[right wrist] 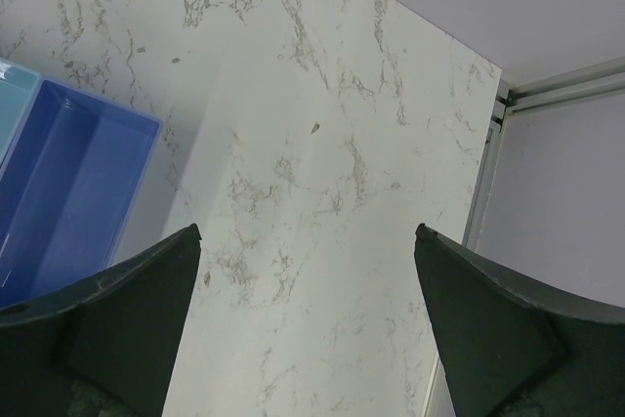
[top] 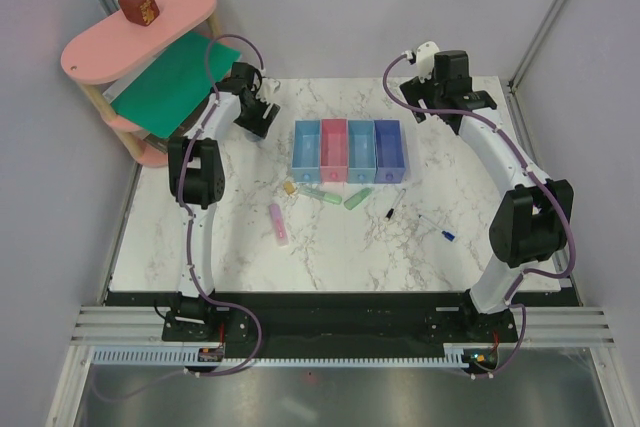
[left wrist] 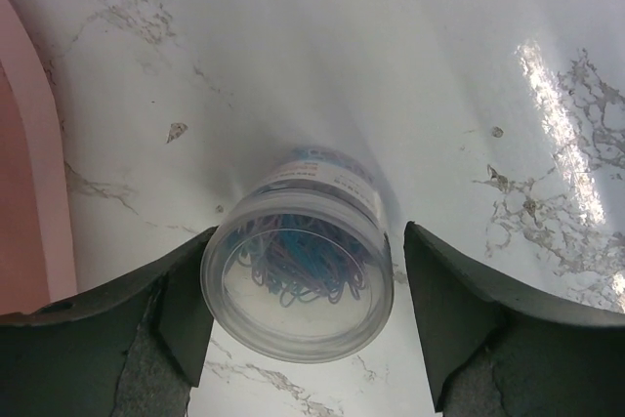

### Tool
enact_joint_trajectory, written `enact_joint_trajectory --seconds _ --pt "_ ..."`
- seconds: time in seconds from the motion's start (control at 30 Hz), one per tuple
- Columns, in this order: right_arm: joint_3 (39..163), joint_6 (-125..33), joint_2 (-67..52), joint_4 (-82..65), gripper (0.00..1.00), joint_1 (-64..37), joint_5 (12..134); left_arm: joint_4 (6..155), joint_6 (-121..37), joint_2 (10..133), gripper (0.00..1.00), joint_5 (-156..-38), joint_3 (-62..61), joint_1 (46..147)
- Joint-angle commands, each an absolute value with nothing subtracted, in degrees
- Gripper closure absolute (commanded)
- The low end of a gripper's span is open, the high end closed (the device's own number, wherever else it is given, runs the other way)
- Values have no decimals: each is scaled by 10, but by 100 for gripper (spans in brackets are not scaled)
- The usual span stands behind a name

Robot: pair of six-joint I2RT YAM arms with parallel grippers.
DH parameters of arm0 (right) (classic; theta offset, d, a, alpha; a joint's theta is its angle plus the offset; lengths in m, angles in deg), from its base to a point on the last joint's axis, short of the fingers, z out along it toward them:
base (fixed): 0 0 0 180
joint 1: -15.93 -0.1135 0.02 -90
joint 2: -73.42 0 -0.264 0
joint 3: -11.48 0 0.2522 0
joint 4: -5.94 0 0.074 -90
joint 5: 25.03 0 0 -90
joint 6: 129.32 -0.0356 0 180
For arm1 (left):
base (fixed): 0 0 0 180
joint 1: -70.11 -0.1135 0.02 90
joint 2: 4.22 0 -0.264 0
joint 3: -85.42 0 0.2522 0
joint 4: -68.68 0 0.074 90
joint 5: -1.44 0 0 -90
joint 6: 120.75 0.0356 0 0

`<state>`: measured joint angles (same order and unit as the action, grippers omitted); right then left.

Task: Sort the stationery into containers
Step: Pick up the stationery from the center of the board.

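My left gripper (top: 258, 115) (left wrist: 309, 231) is open at the table's back left, its jaws on either side of a small round clear tub (left wrist: 298, 280) of bluish clips. The left finger (left wrist: 181, 310) touches the tub; the right finger stands apart from it. Four bins stand in a row: light blue (top: 306, 150), pink (top: 333, 150), blue (top: 361, 150), blue-violet (top: 390, 150) (right wrist: 68, 192). In front of them lie a pink stick (top: 278, 223), yellow piece (top: 291, 187), green stick (top: 320, 195), mint stick (top: 357, 198), black pen (top: 390, 211) and blue-tipped pen (top: 438, 228). My right gripper (top: 455, 107) (right wrist: 307, 231) is open and empty, right of the bins.
A pink oval shelf (top: 100, 47) with a brown block (top: 138, 6) and a green sheet (top: 170, 82) stands at the back left, its edge close to my left gripper (left wrist: 29, 192). A metal frame rail (right wrist: 488, 173) borders the table's right edge.
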<state>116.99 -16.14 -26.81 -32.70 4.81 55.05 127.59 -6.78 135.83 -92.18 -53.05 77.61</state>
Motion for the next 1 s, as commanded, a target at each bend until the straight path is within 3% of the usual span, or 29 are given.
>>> enact_joint_trajectory --seconds 0.0,0.13,0.27,0.37,0.57,0.97 --pt "1181 -173 -250 -324 2 51 554 1266 -55 1349 23 -944 -546 776" --pt "1184 -174 -248 -327 2 50 554 1265 -59 1338 36 -954 -525 776" --pt "1181 -178 -243 -329 2 51 556 1266 -60 1319 58 -958 -503 776" --pt "1174 -178 -238 -330 2 51 556 1269 -64 1289 65 -970 -479 777" --pt "1159 -178 -223 -330 2 52 556 1289 -74 1209 71 -1010 -448 785" --pt "1143 -173 -196 -330 2 64 553 1324 -105 1132 71 -1055 -464 885"
